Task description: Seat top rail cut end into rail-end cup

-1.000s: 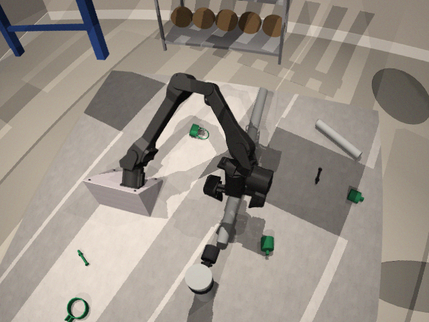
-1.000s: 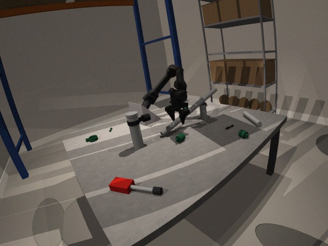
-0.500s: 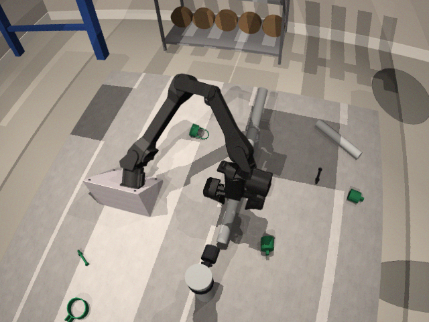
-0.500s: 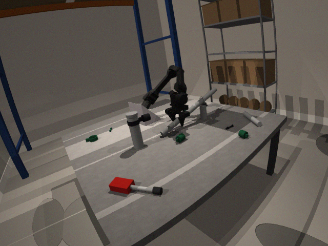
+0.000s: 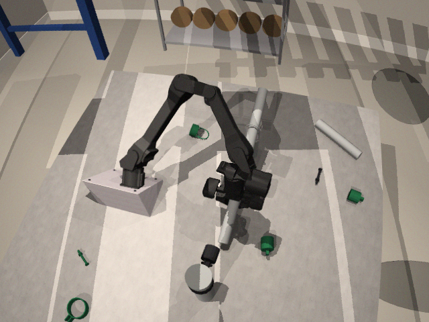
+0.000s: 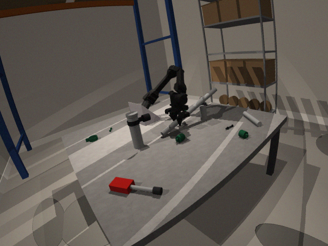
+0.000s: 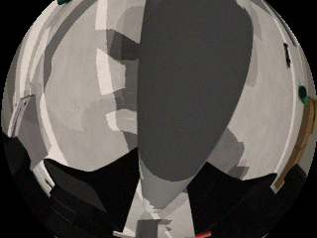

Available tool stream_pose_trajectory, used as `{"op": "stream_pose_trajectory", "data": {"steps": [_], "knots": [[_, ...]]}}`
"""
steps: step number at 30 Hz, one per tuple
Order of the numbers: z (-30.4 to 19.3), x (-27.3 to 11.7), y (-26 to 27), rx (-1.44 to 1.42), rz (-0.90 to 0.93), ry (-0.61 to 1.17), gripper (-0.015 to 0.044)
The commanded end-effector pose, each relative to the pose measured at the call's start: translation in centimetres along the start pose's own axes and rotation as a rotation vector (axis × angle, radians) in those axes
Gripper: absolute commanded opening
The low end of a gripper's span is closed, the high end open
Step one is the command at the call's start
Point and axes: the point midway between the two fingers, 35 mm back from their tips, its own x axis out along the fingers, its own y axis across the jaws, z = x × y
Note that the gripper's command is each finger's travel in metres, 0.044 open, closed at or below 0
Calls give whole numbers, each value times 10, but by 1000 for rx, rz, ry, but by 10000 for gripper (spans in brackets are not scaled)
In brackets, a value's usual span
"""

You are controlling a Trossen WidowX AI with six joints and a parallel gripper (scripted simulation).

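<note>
The fence top rail [image 5: 226,225] [image 6: 195,106] [image 7: 193,89] slants down through the loop cap [image 5: 255,125] by the small post [image 6: 203,113]. Its near end is low, close to the table, beside and below the black rail-end cup [image 5: 210,253] [image 6: 144,117], with a gap between them. The cup hangs on the brace band [image 6: 132,123] near the cap [image 5: 198,277] [image 6: 131,114] of the upright big post [image 6: 136,137]. My gripper [image 5: 237,200] [image 6: 177,122] [image 7: 164,151] is shut on the rail between the loop and the near end; in the wrist view both fingertips meet its sides.
A green cup [image 5: 267,244] [image 6: 180,137] lies right of the rail's near end. Another green cup [image 5: 354,196] [image 6: 243,134], a loose tube [image 5: 338,138] [image 6: 252,119] and a black bolt [image 5: 318,176] [image 6: 229,127] lie farther right. A red block [image 6: 121,184] lies in front of the big post.
</note>
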Motion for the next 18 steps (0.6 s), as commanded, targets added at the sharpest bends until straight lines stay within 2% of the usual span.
{"op": "stream_pose_trajectory", "data": {"steps": [1,3,4,9,18], "knots": [[0,-1,0,4,-2,-6,58],[0,-4,0,4,-2,-6,6],[0,-5,0,4,-2,-6,0],[-8,-19,-2,1,-7,60,0],[-38,-79,0,0,-2,308,0]]}}
